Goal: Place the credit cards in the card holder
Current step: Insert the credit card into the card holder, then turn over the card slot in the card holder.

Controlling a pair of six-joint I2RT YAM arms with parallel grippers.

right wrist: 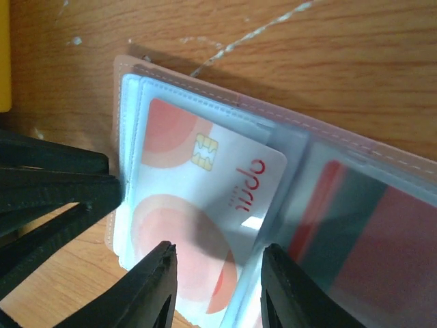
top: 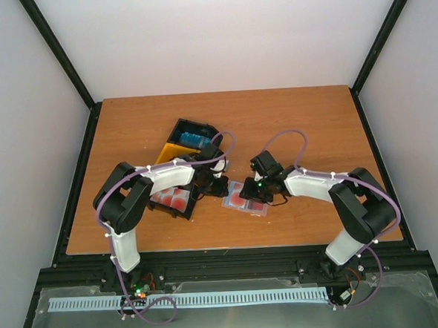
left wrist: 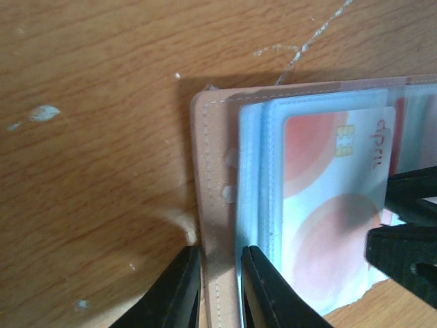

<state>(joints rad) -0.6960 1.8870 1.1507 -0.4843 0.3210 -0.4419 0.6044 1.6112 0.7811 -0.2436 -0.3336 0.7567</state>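
Note:
The card holder (top: 245, 199) lies open on the table, tan-pink with clear sleeves. A light blue card with red circles (right wrist: 205, 205) sits in its left-page sleeve; it also shows in the left wrist view (left wrist: 334, 198). A red and dark card (right wrist: 362, 253) is in the right page. My left gripper (left wrist: 220, 287) is nearly closed on the holder's left cover edge (left wrist: 215, 205). My right gripper (right wrist: 217, 287) is open, low over the light blue card with a finger on each side of its right edge. Both grippers meet at the holder in the top view: left gripper (top: 222, 186), right gripper (top: 250, 193).
A black-yellow-black three-bin tray (top: 172, 153) stands just left of the holder, under my left arm. Light blue cards (top: 194, 141) lie in its far bin, red cards (top: 173, 198) in its near bin. Its yellow wall (right wrist: 4, 55) shows in the right wrist view.

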